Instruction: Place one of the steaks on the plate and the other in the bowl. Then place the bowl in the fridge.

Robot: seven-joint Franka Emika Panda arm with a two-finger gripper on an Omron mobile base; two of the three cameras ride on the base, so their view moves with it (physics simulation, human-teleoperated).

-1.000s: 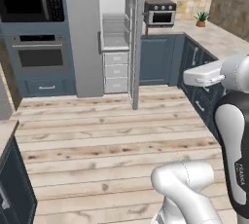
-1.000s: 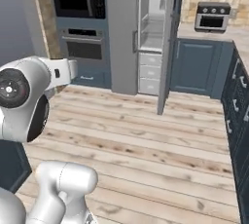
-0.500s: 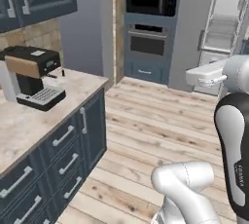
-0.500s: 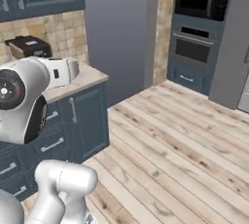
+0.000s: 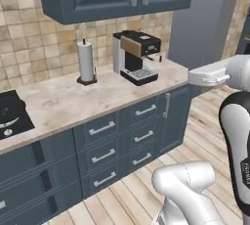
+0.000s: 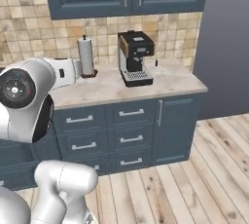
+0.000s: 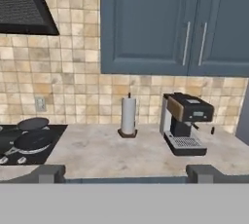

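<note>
The steaks, the plate, the bowl and the fridge are out of view. My gripper (image 7: 126, 174) is open, its two dark fingertips (image 7: 48, 173) standing wide apart with nothing between them. It is held level in the air in front of a marble counter (image 7: 102, 155) and points at the tiled wall. In the left base view the white hand (image 5: 207, 76) hangs just off the counter's right end. In the right base view the hand (image 6: 68, 69) shows near the paper towel roll.
On the counter (image 5: 73, 99) stand a coffee machine (image 5: 136, 55) and a paper towel roll (image 5: 86, 62). A black cooktop (image 7: 29, 142) with dark pans (image 7: 31, 140) lies at the left. Blue drawers (image 6: 121, 130) sit below, wall cabinets (image 7: 170, 23) above. A tall grey panel (image 6: 228, 43) rises at the right.
The whole picture has swung: the camera turned from the fridge and the oven stack to this counter with the coffee machine. The gripper has stayed open and empty.
</note>
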